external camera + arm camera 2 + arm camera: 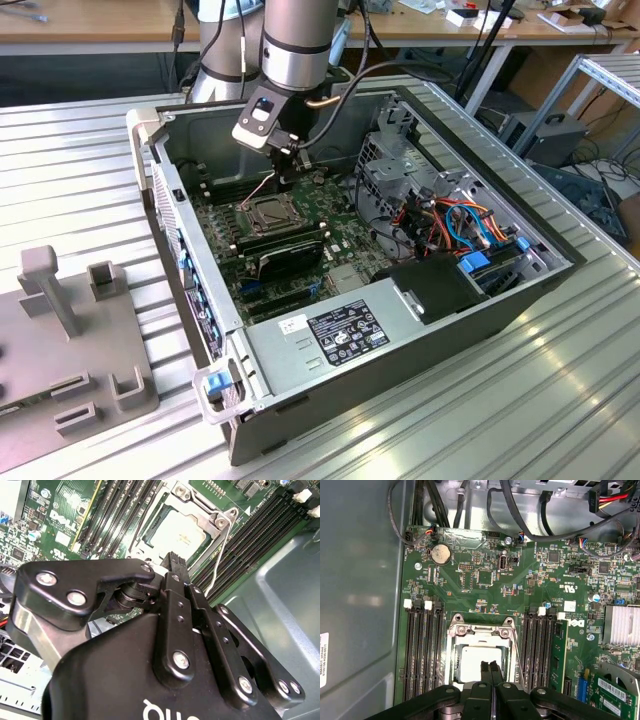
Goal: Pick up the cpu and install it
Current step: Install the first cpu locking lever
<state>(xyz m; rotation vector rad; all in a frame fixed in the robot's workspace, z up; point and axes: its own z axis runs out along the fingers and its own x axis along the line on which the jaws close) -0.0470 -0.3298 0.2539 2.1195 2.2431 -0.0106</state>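
The cpu (pixel 479 661) is a flat silver-grey square lying inside the metal-framed socket (pixel 480 629) on the green motherboard (pixel 485 587). It is also in the second wrist view, cpu (pixel 182 532), with a thin wire lever (pixel 219 560) standing along one side of the socket. My gripper (pixel 490 667) hovers just over the chip with its two black fingers pressed together and nothing between them. In the exterior view the gripper (pixel 287 165) hangs inside the open computer case, directly above the socket (pixel 271 211).
Black memory slots (pixel 422 655) flank the socket on both sides. Drive cage and coloured cables (pixel 440 215) fill the case on the exterior view's right; the power supply (pixel 330 335) lies at the near end. A grey fixture (pixel 60 340) stands outside at the exterior view's left.
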